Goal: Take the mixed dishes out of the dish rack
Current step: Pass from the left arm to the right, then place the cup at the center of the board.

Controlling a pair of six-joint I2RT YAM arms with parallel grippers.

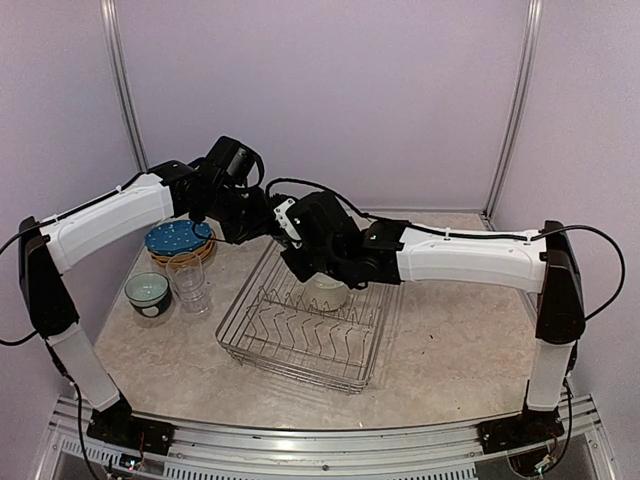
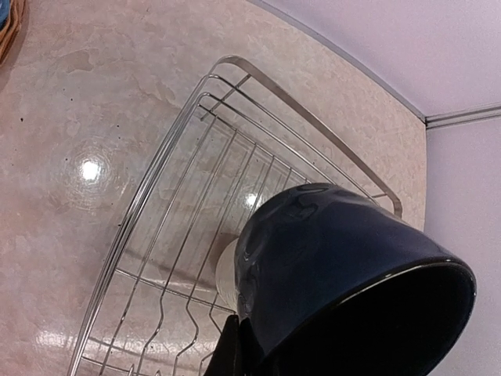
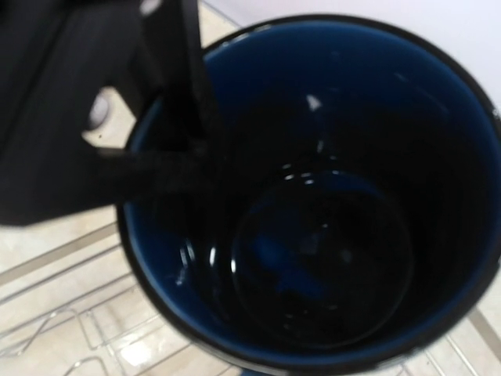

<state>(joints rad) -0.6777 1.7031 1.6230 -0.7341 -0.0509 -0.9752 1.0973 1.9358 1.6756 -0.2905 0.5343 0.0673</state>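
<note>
The dark navy mug [image 2: 344,266] hangs over the dish rack [image 1: 290,345]. My left gripper [image 1: 256,222] is shut on its rim, and one dark finger [image 2: 228,348] shows against its wall. The right wrist view looks straight down into the mug [image 3: 321,227], with the left gripper's finger [image 3: 192,86] hooked over the rim. My right gripper [image 1: 303,256] is shut on the mug too, and its own fingers do not show. A cream mug [image 1: 326,293] stands in the rack's far part, partly showing behind the navy mug [image 2: 224,274]. The rack wires also show in the wrist views [image 2: 156,204] [image 3: 47,313].
Left of the rack stand a stack of blue speckled and yellow plates [image 1: 178,240], a teal-and-white bowl [image 1: 147,290] and stacked clear glass tumblers [image 1: 190,283]. The two arms meet over the rack's far left corner. Walls close the back and the sides.
</note>
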